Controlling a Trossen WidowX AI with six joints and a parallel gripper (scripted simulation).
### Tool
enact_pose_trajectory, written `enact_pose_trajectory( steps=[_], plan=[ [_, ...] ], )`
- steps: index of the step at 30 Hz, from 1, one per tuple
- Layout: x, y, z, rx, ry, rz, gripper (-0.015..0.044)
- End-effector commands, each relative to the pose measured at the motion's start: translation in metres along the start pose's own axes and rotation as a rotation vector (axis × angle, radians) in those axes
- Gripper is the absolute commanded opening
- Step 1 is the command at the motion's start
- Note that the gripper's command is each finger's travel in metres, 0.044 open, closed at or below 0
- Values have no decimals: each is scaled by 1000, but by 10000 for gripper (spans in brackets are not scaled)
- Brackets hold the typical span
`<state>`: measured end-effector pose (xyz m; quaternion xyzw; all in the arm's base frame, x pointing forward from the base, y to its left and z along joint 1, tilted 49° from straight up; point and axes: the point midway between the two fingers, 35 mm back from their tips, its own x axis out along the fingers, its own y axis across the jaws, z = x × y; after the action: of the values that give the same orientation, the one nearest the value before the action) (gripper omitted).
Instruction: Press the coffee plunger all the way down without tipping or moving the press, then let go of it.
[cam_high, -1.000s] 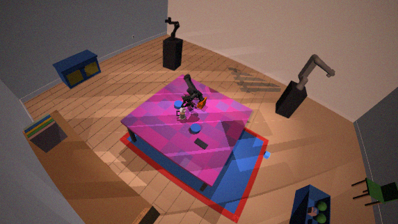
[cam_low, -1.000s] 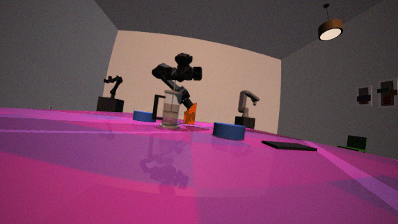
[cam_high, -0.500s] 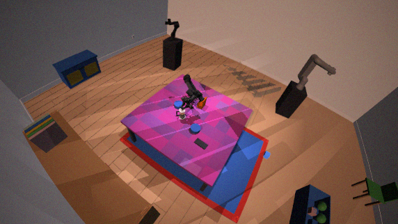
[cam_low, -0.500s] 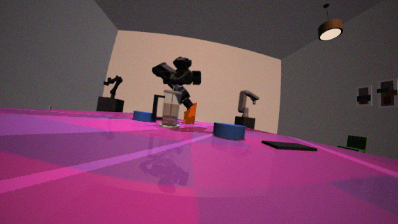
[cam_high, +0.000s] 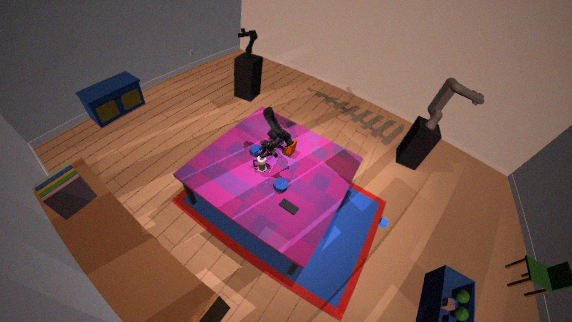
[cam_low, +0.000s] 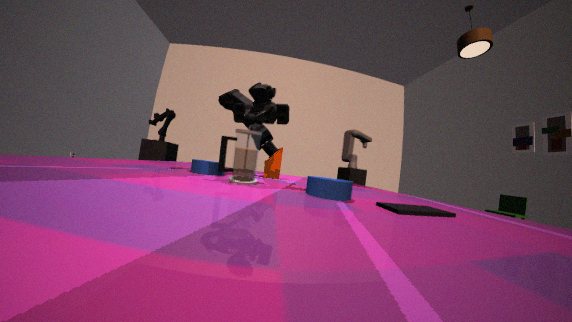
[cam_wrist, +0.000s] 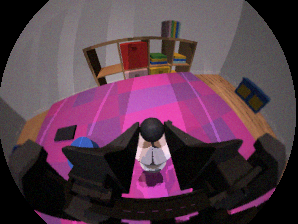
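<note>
The coffee press stands upright on the pink table, a clear glass with brown contents in its lower part and a black handle on the left in the exterior view. Its thin plunger rod shows inside the glass. The round black plunger knob is between the fingertips in the wrist view. My gripper is shut on the knob, low above the press lid. The arm hides the knob in the top and exterior views.
A blue disc is just behind the press, another blue disc in front. An orange block stands near the arm. A flat dark slab lies farther off.
</note>
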<state>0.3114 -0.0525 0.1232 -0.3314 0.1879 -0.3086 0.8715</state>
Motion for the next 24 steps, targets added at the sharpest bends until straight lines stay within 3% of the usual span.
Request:
enact_pose_trajectory(
  steps=[1,24],
  plan=[
    [3,0,-5,-23,20,-9,126],
    [2,2,-1,-12,7,-3,126]
  ],
)
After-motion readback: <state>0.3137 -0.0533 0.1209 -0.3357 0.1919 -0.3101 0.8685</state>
